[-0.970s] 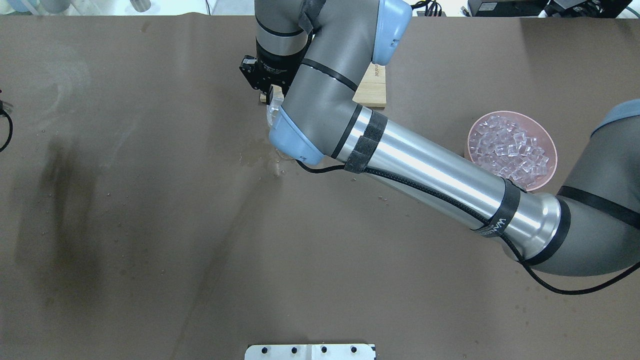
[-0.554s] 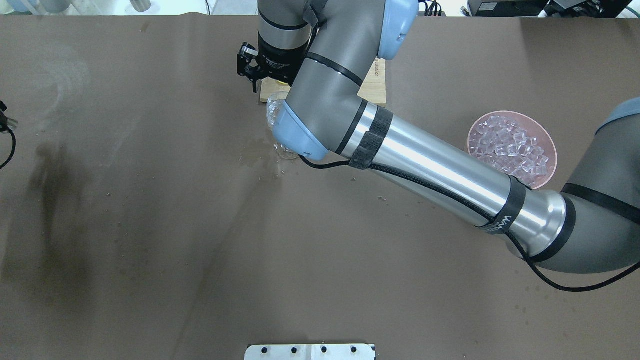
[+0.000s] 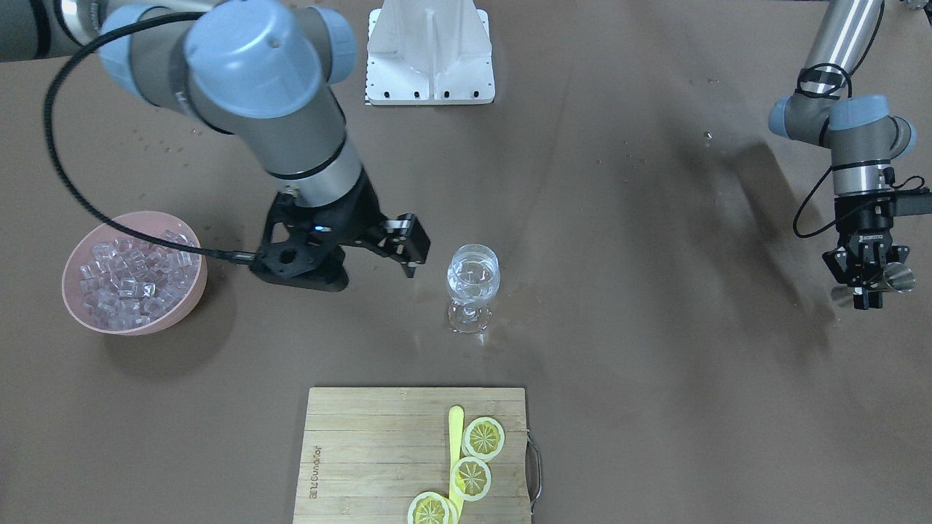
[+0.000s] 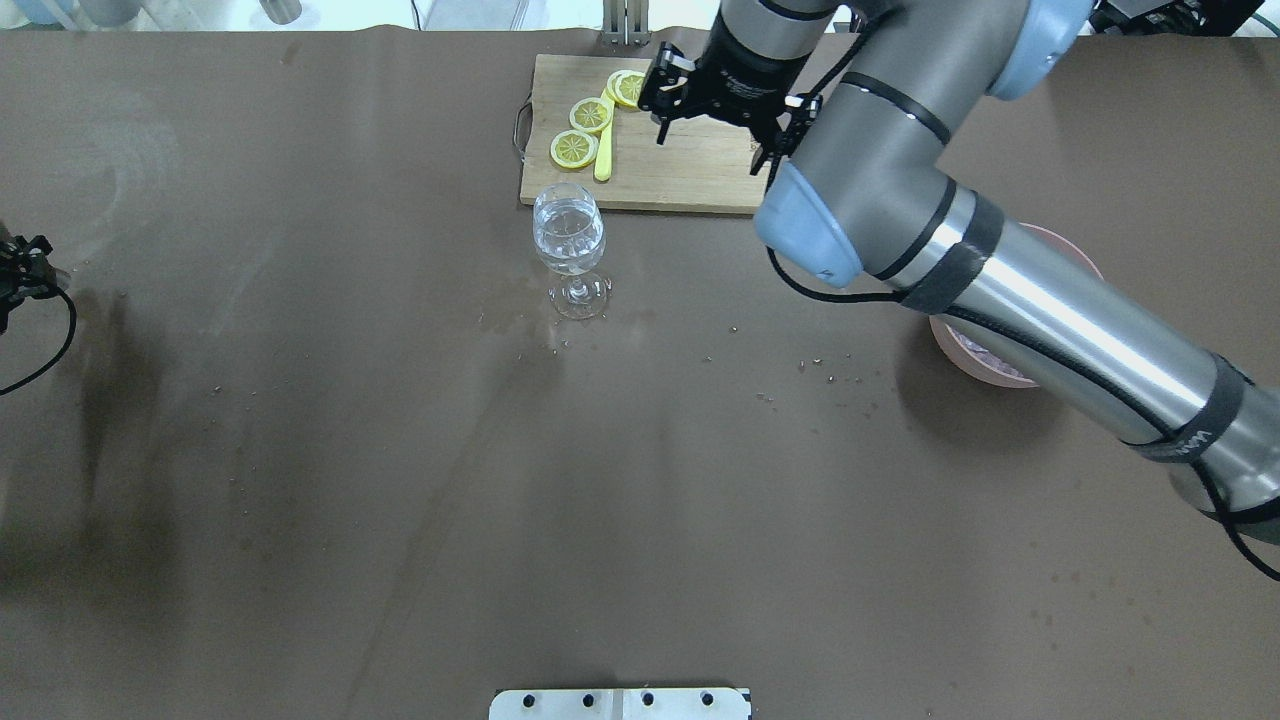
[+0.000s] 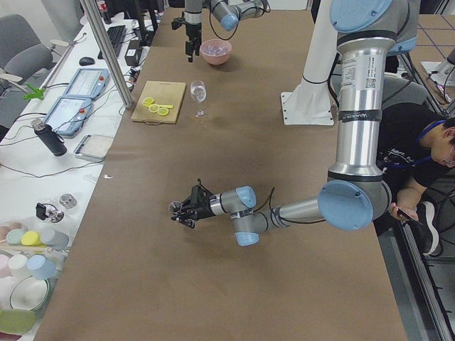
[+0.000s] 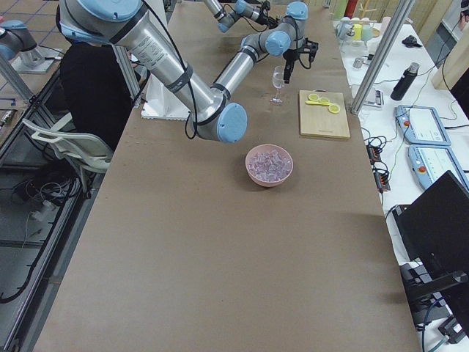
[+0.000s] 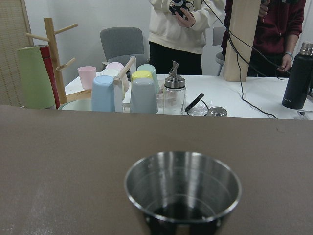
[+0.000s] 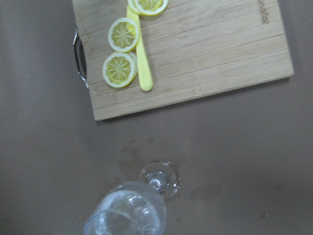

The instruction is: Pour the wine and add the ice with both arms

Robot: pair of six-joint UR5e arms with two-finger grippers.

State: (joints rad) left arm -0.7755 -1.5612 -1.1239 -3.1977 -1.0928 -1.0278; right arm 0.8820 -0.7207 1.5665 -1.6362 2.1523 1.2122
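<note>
Brown table [image 4: 300,450] carries glass [image 4: 570,245], bowl [image 3: 135,325], cutting board [image 3: 364,444].

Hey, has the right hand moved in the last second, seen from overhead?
Yes. The right hand has swung toward the view's right, from the cutting board's left end by the wine glass to over its right part.

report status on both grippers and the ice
Left gripper shut on metal cup. Right gripper jaws open, empty, between glass and pink bowl. Ice in the bowl. Nothing between right gripper and bowl.
</note>
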